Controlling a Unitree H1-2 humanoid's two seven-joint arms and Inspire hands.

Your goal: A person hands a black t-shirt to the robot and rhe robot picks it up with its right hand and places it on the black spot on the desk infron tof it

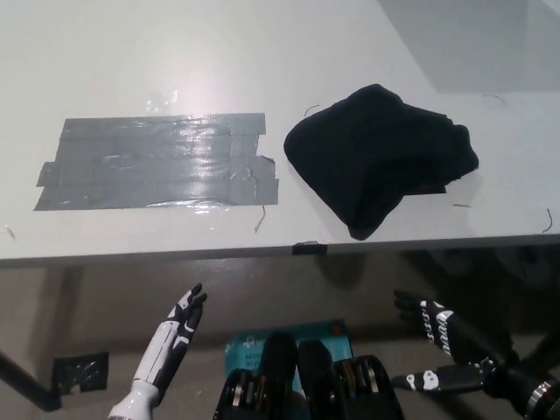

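Fingers spread and empty on both hands: the white left hand (185, 313) and black right hand (426, 320) hang below the desk (350, 35) edge. On the desk, the crumpled black t-shirt (381, 157) lies just right of the grey tape patch (157, 162).

no legible text, teal label (249, 348) below the desk edge bears print too small to read

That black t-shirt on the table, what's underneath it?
The black t-shirt lies bunched on a black patch on the white table, right of the grey tape patch. The patch beneath the cloth is mostly covered, but its straight edges can be seen at the right.
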